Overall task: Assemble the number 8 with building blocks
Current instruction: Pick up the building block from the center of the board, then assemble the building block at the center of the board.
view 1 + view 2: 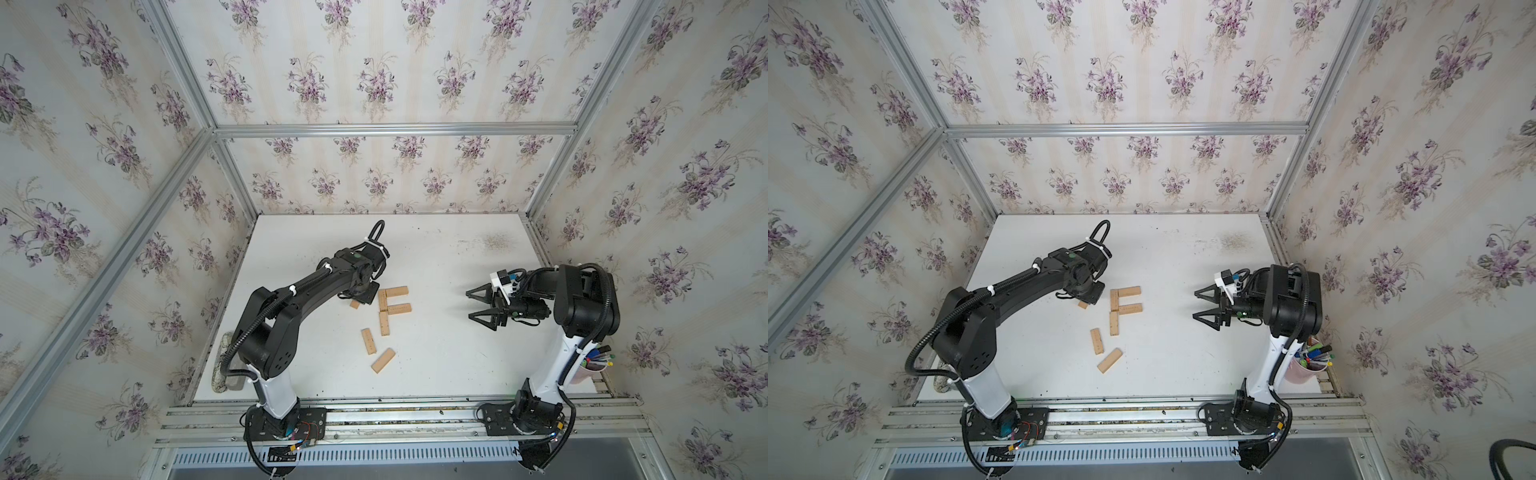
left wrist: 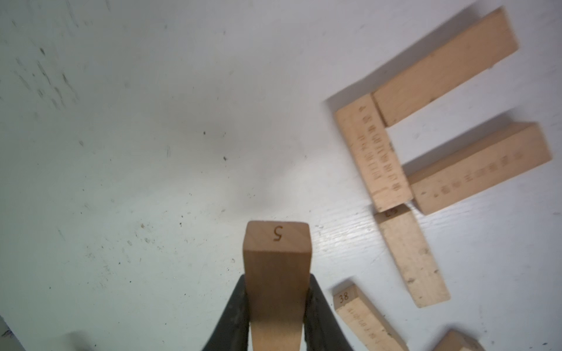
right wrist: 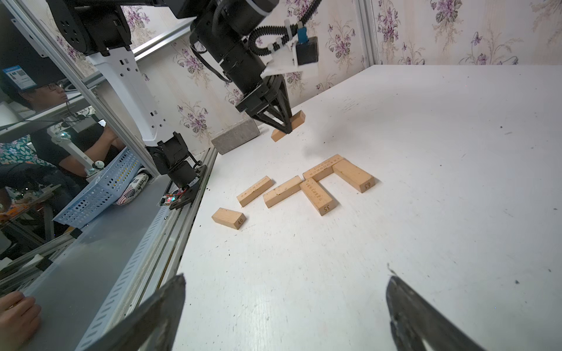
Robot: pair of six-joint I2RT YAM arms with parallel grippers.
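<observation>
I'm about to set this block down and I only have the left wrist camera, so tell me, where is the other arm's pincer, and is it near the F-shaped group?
Observer: The right pincer is open and empty, hovering apart from the building blocks, off the open side of their F shape.
Operator: Good. Is what I'm carrying clear of the surface?
Observer: In the right wrist view the held block, gripped by the left pincer, looks lifted off the table, with its shadow cast to one side.
</observation>
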